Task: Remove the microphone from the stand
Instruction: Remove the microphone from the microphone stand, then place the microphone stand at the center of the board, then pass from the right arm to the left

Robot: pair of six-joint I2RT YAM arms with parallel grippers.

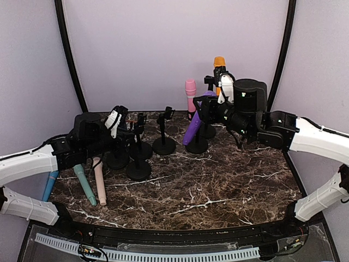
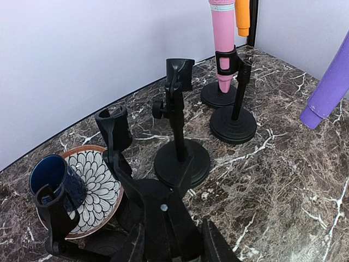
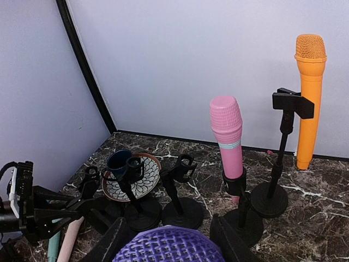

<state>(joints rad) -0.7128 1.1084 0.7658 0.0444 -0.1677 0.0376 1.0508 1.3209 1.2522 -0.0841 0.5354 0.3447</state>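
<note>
Jaws of the right gripper (image 3: 170, 240) pinch the purple microphone (image 1: 191, 131) just under its mesh head, one finger on each side. The purple microphone leans just in front of the pink microphone (image 3: 226, 128), on the side towards the arm bases. Its head is up and its tail slants down to the left, clear of the surface (image 1: 218, 185). A round-based stand (image 1: 197, 145) sits right beside that tail. The arm hides the clip of this stand, so I cannot tell if it grips the purple body.

The pink microphone is upright in the clip of its own stand (image 3: 242, 226). To its right and further back, the orange microphone (image 3: 310, 82) is upright against the clip of a taller stand (image 3: 281, 164). Whether that clip holds it is unclear.

Left of the pink microphone, four empty stands (image 1: 163, 143) cluster together with their clips bare. The left gripper (image 2: 174, 248) is among them. Its jaws are close on either side of one stand's black stem (image 2: 163, 218), but I cannot tell if they press it. Just beyond that stand, still left of the pink microphone, a dark blue cup (image 2: 52, 174) rests on a petal-patterned plate (image 2: 101, 183).

Well left of the pink microphone and nearer the arm bases, three microphones lie flat on the surface. They are a peach one (image 1: 100, 183), a teal one (image 1: 84, 184) and a blue one (image 1: 50, 184), which is partly under the left arm.
</note>
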